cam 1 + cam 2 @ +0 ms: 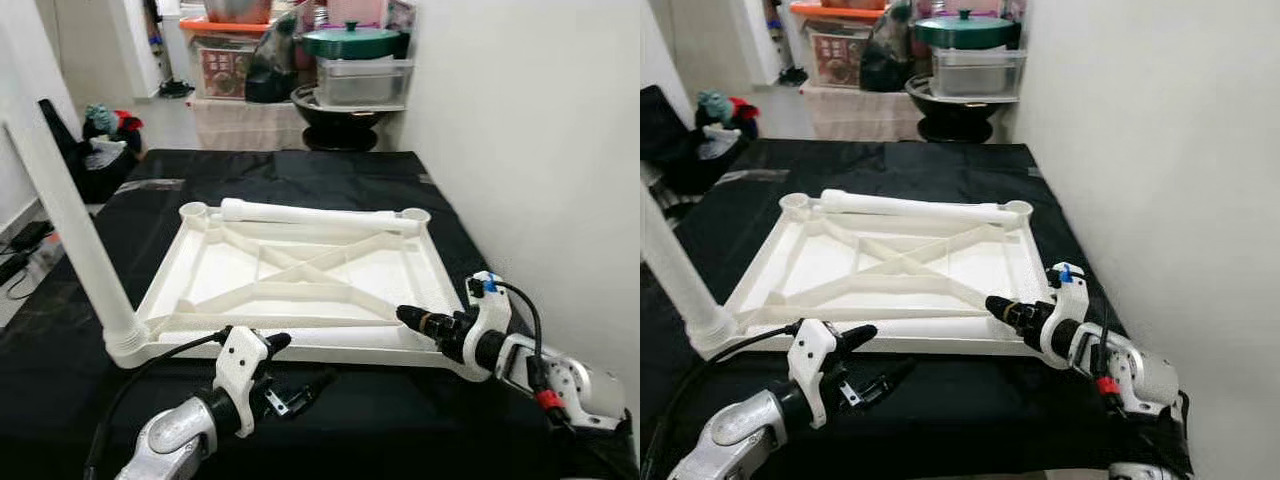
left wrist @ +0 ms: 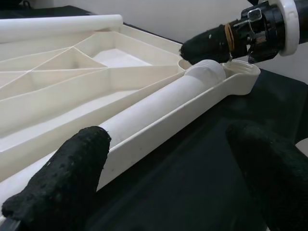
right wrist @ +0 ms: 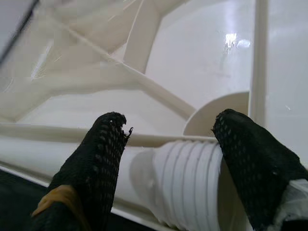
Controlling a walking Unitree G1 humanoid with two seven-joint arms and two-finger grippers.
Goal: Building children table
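Note:
The white table top lies upside down on a black-covered table. One white leg stands upright in its near left corner socket. A second leg lies across the far edge. A third leg lies along the near edge, its threaded end by the near right corner socket. My right gripper is open, with its fingers on either side of that threaded end. My left gripper is open and empty, just in front of the near edge, pointing along the lying leg.
A white wall runs close along the table's right side. Beyond the far end stand storage boxes and a green-lidded pot. Bags sit on the floor at the left. Black cloth lies bare in front of the table top.

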